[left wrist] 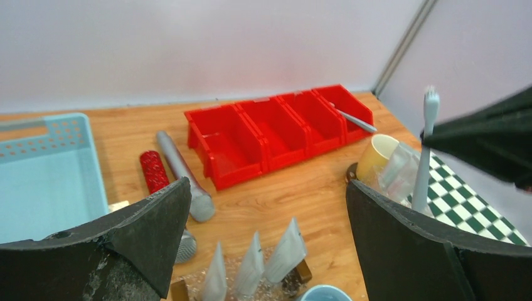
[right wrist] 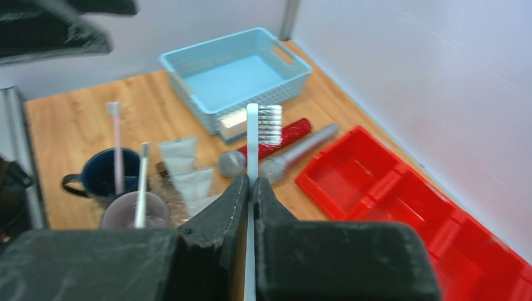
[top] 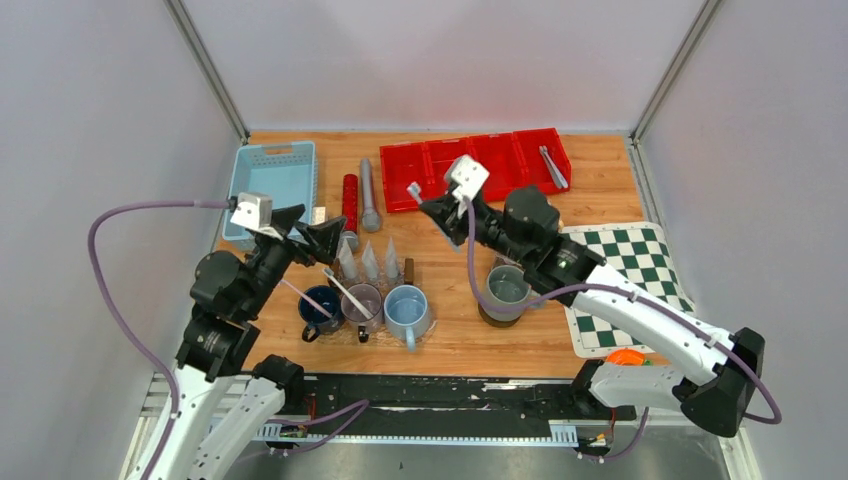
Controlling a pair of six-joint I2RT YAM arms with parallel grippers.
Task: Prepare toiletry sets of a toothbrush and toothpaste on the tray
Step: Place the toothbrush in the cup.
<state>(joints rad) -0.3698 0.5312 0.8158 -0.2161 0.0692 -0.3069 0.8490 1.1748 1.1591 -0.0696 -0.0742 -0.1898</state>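
Overhead view of a wooden tabletop (top: 460,340) that I am working with two arms. Near the upper centre of the frame, my right claw (top: 426,206) is clamped tight on a pale toothbrush (top: 414,190). The handle is pinched between the fingertips, and the bristle head sticks out past them. It is held in the air at the near edge of the red tray (top: 520,150), by the tray's left compartments. The compartment at the far right of the tray already holds a thin grey stick, probably another toothbrush, though it is too small to tell for sure. At the left of the frame, my left claw (top: 310,228) hangs with its jaws wide apart and holds nothing. It hovers above a row of white toothpaste tubes (top: 370,262) that stand upright behind three mugs (top: 405,312). Two of the mugs have toothbrushes in them. I judge that I am mid-delivery with this toothbrush. Next I would move it over an open compartment, bring it down low and roughly level, then release it so it lies inside and not across a divider. After that, the left claw looks well placed to close on a tube to pair with it.
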